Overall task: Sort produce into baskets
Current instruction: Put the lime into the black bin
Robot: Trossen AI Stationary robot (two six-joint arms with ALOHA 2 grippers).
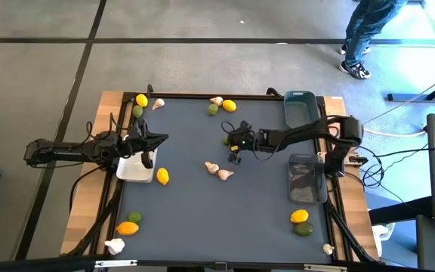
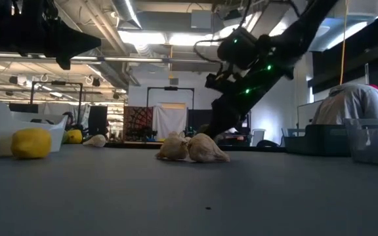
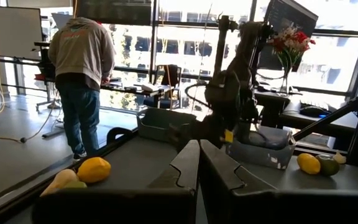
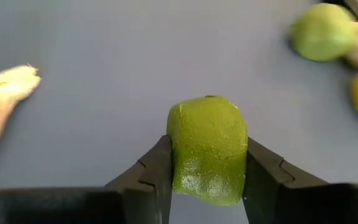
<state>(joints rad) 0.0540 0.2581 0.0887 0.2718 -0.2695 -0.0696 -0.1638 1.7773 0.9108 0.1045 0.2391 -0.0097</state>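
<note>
My right gripper (image 1: pixel 232 141) is shut on a green lime (image 4: pixel 207 149) over the middle of the dark mat, toward the far side. My left gripper (image 1: pixel 162 139) is shut and empty, hovering by the far edge of the white basket (image 1: pixel 133 171) at the left. The blue-grey basket (image 1: pixel 300 107) stands at the far right, with the dark grey basket (image 1: pixel 306 178) in front of it. Two garlic bulbs (image 1: pixel 217 171) lie mid-mat, and a lemon (image 1: pixel 162 176) rests on the mat beside the white basket. My right gripper pinches the lime's two opposite sides (image 4: pixel 178 155) between its two fingers. The fingers slant down from the table's right side. The lime is clear of the mat.
A lemon, lime and garlic lie at the far left corner (image 1: pixel 141 100), and another group at the far middle (image 1: pixel 222 106). More pieces lie at the near left (image 1: pixel 128 227) and near right (image 1: pixel 300 221). A person (image 1: pixel 365 34) stands beyond the far edge.
</note>
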